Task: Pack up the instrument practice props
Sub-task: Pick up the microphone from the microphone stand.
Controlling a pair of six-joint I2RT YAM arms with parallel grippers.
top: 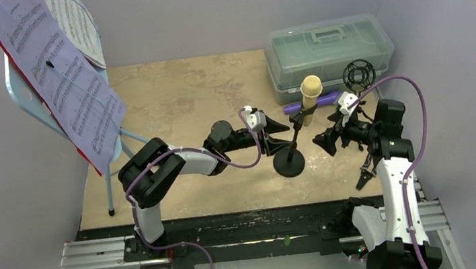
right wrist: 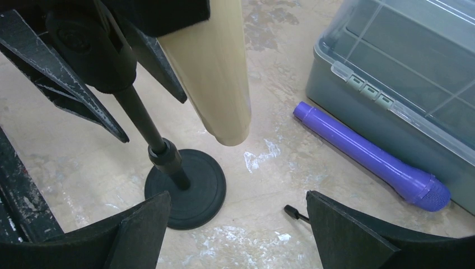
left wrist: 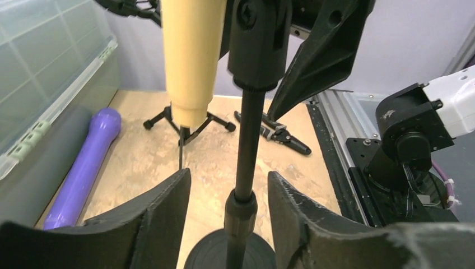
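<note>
Left pincer (left wrist: 228, 178) apart around the pole of the black mic holder (left wrist: 246, 134); cream microphone (left wrist: 191, 56) sits in it. Right pincer (right wrist: 238, 197) wide apart, empty.

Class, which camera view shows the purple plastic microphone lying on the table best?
The right wrist view: the purple plastic microphone lies unobstructed, whole from tail to grille. The left wrist view hides one end behind a left gripper finger; the top view shows it small, crossed by the cream microphone.
</note>
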